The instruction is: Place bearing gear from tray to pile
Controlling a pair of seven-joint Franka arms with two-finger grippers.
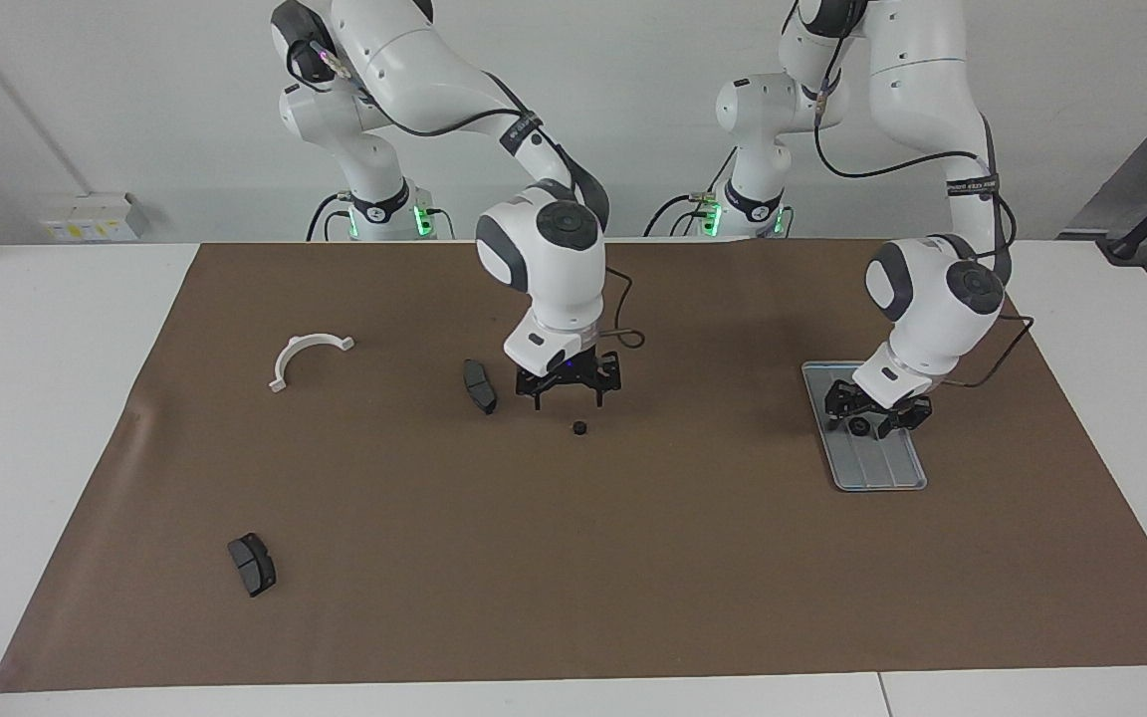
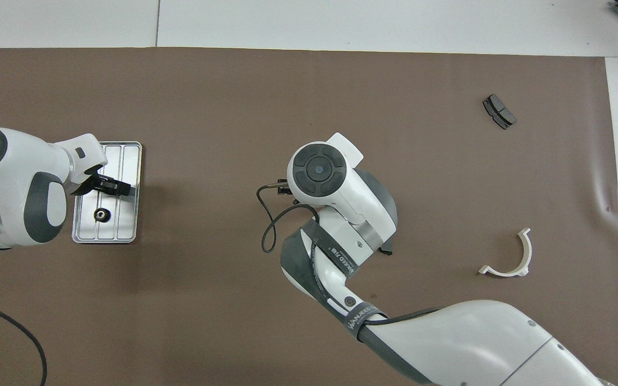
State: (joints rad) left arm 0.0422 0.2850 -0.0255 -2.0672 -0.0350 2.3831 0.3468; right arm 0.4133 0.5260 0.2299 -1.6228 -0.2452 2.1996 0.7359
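Silver-grey tray (image 1: 882, 476) is carrying two bearing gears; left claw (image 1: 877, 418) is straddling one gear (image 1: 861, 428), fingers apart. Right claw (image 1: 568, 390), spread wide, is hanging over a loose gear (image 1: 579, 428) near a brake pad (image 1: 479, 385).

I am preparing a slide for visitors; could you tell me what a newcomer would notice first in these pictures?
Probably the two white arms bent low over the brown mat. The left tool is down in the tray at the left arm's end of the table, around a small black bearing gear. The right tool hangs open at mid-table, above another bearing gear lying on the mat, beside a dark brake pad.
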